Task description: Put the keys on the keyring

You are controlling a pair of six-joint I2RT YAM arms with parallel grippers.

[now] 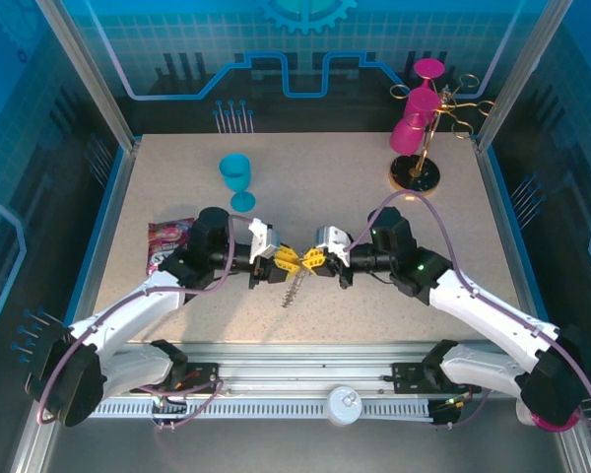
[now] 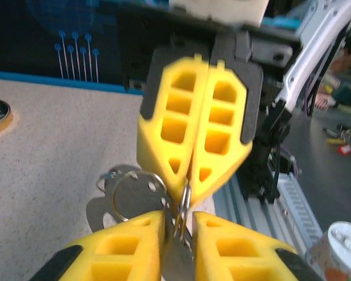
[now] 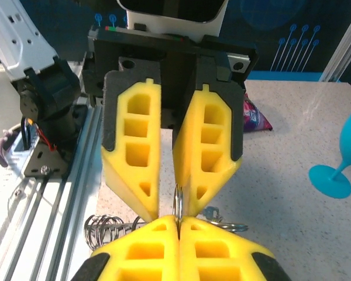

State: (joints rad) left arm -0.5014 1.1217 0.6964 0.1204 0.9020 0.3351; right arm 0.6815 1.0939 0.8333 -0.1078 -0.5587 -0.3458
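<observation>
Where both tips meet above the counter (image 1: 325, 177), R end effector (image 3: 178, 219) is clenched on the thin ring of the keyring (image 3: 178, 200). L end effector (image 2: 178, 215) has jaws slightly parted around it, released, w/ keys (image 2: 131, 196) dangling just beneath. Packet (image 1: 167, 239) behind L: print unreadable.

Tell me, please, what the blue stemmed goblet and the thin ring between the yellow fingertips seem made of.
The blue stemmed goblet looks like matte plastic: even, opaque colour, no glassy glints. The thin silver ring is probably polished steel: grey with bright highlights.
</observation>
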